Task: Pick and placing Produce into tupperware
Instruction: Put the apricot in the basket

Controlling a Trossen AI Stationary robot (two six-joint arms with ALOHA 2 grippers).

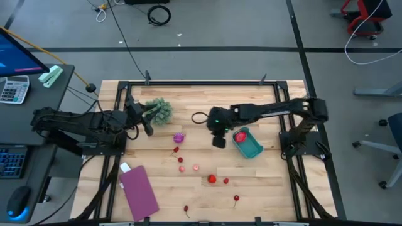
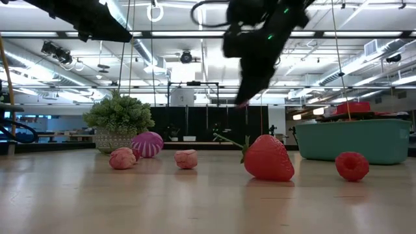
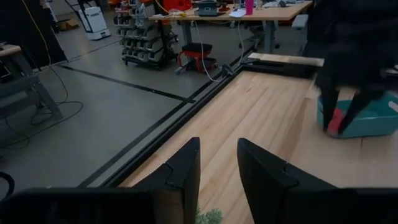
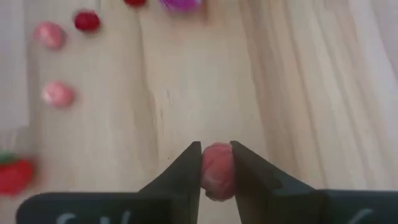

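You're pinching a pink berry (image 4: 217, 170) in the right tool (image 4: 216, 163), one piece sitting in the tub (image 1: 249, 144), most produce waiting on the bench (image 1: 264, 182).

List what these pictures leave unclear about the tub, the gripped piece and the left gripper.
- Tupperware: the high view shows one red item inside; any more is hidden by its wall and the right arm.
- Pink piece in the right gripper: its sides are hidden by the fingers.
- Left gripper: nothing shows between its fingers; below is cut off.
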